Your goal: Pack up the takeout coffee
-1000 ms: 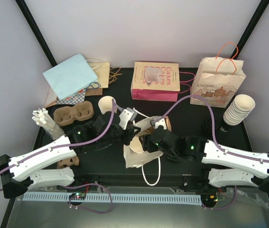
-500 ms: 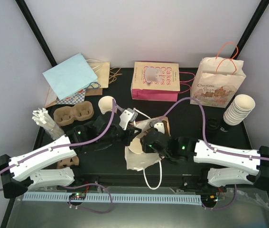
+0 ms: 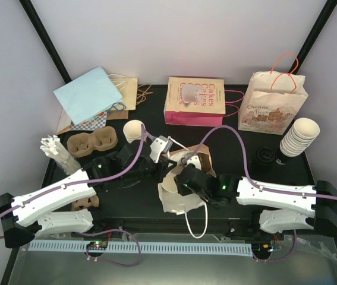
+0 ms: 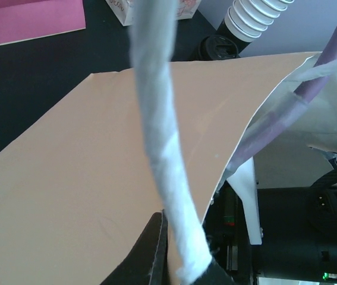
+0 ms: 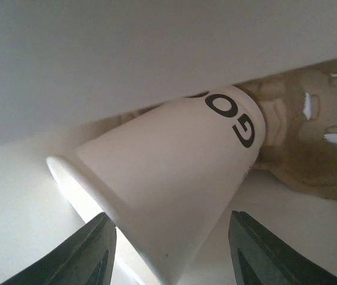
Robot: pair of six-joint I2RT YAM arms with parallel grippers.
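Note:
A white paper bag (image 3: 177,202) stands upright mid-table, its mouth facing up. My left gripper (image 3: 158,161) is shut on the bag's white rope handle (image 4: 162,148), which runs up from between the fingers (image 4: 180,252) over the bag's tan-lit side (image 4: 97,166). My right gripper (image 3: 186,176) reaches into the bag. Inside, the takeout coffee cup (image 5: 174,172), white with black letters, lies tilted against a brown pulp carrier (image 5: 311,154). The right gripper (image 5: 171,240) stands open, one finger on either side of the cup's wide end and apart from it. No lid shows on the cup.
A stack of cream cups (image 3: 134,129) stands behind the left arm, beside a second pulp carrier (image 3: 91,143). Stacked cups (image 3: 299,136) and black lids (image 3: 265,155) sit at the right. Paper bags (image 3: 195,101) (image 3: 272,107) (image 3: 88,95) line the back.
The right arm has moved down, deeper into the white bag. The bag and its loose handle have shifted towards the near edge. The left arm still holds the handle.

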